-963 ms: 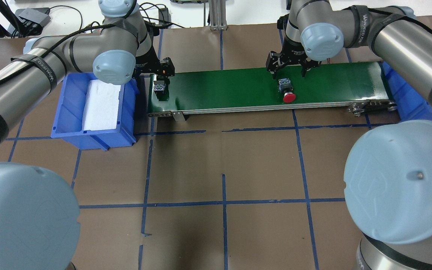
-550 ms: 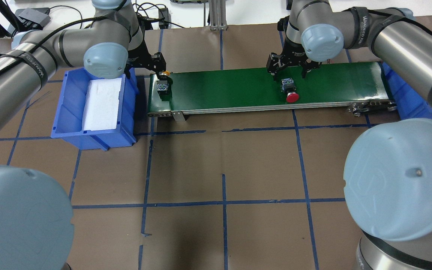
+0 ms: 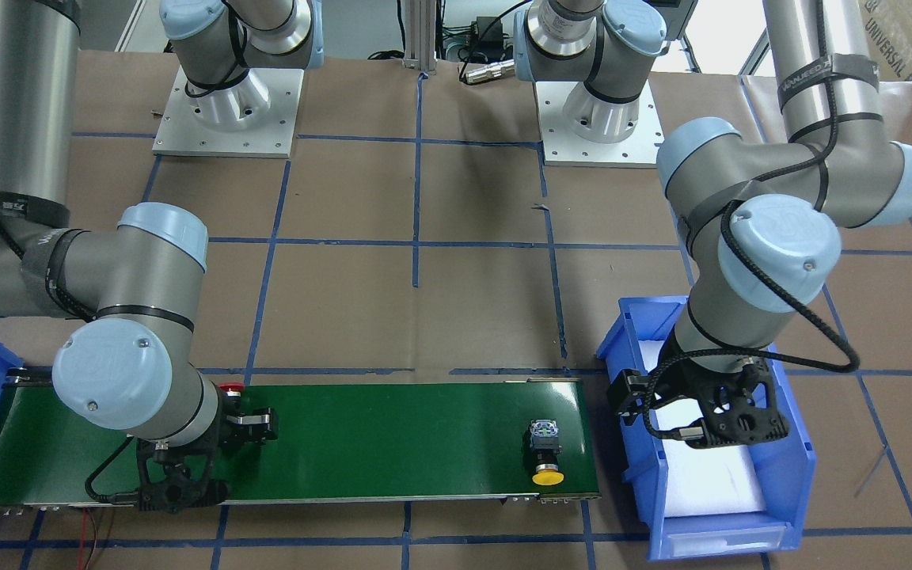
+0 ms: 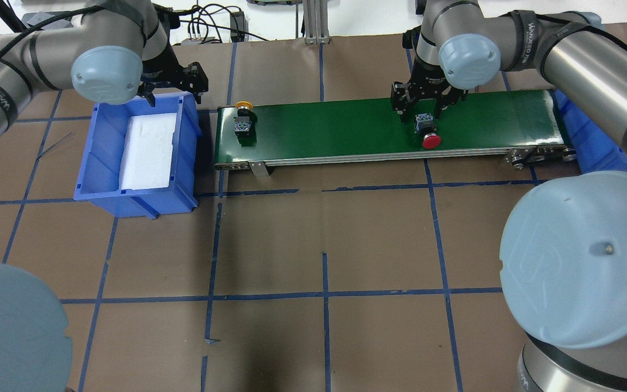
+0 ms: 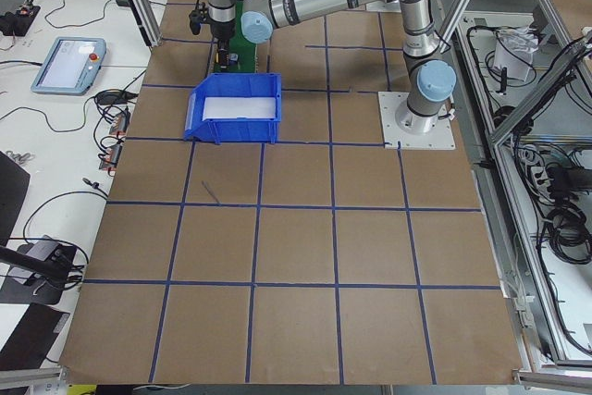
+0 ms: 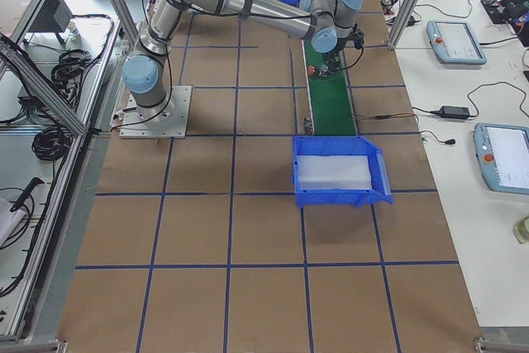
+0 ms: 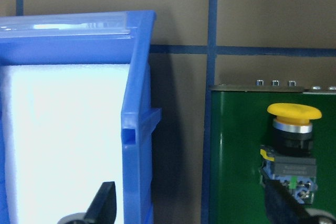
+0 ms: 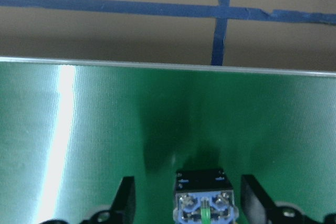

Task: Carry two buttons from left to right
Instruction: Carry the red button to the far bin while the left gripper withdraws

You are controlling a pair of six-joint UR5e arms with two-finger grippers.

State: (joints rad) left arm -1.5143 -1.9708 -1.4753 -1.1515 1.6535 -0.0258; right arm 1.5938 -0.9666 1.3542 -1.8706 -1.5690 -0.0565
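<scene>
Brown paper covers the table under the green conveyor belt (image 4: pixel 346 128). Right gripper (image 4: pixel 422 110) has its fingers spread at both sides of the red button (image 4: pixel 429 136); I judge it must next close and lift. Yellow button (image 4: pixel 244 122) lies at the belt's left end. Left gripper (image 4: pixel 174 93), spread, holds nothing.

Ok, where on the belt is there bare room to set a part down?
Bare: the green belt between the yellow button and the red button, and its right end beyond the red one. Crowded: at the red button, which the open right hand straddles, and the belt's left end, where the yellow button lies.
</scene>
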